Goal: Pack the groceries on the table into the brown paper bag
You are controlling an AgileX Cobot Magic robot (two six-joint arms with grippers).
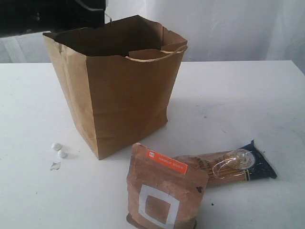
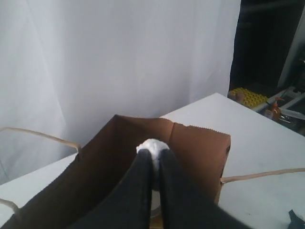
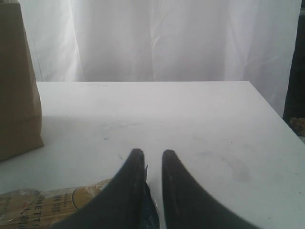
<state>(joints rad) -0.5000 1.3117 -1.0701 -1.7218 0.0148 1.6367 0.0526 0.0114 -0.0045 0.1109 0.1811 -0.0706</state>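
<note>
- Brown paper bag (image 1: 119,95) stands upright and open on the white table (image 1: 248,105), left of centre in the exterior view. Rim is creased, and one twisted paper-cord handle (image 1: 159,55) droops across the mouth on the right side. No print visible on the faces shown.
- Brown pouch with white square (image 1: 162,191) stands in front of the bag, near the camera and apart from the bag. An orange strip (image 1: 167,163) runs across its upper front, with a small white mark and a line of white print too small to read. The square below is a white outline only.
- Blue-ended spaghetti pack (image 1: 224,167) lies flat on the table just behind and to the right of the pouch, dark blue end pointing right. The clear film catches glare. In the right wrist view, letters ending "ETTI" read along the pack; the rest is cut off or blurred.
- Left gripper (image 2: 153,155) is over the open mouth of the bag, pointing nearly level across it. Its black fingers (image 2: 143,181) are pressed almost together, with only a sliver between.
- A rounded white thing (image 2: 152,144) shows at the fingertips. Cannot tell what it is but it is gripped.
- Right gripper (image 3: 149,155) hangs low over the table with the spaghetti pack's blue end beneath it. Its jaws stand a narrow gap apart, bare tabletop shows between the tips, and nothing is clamped.
- Small white scraps (image 1: 59,150) lie on the table left of the bag's base.
</note>
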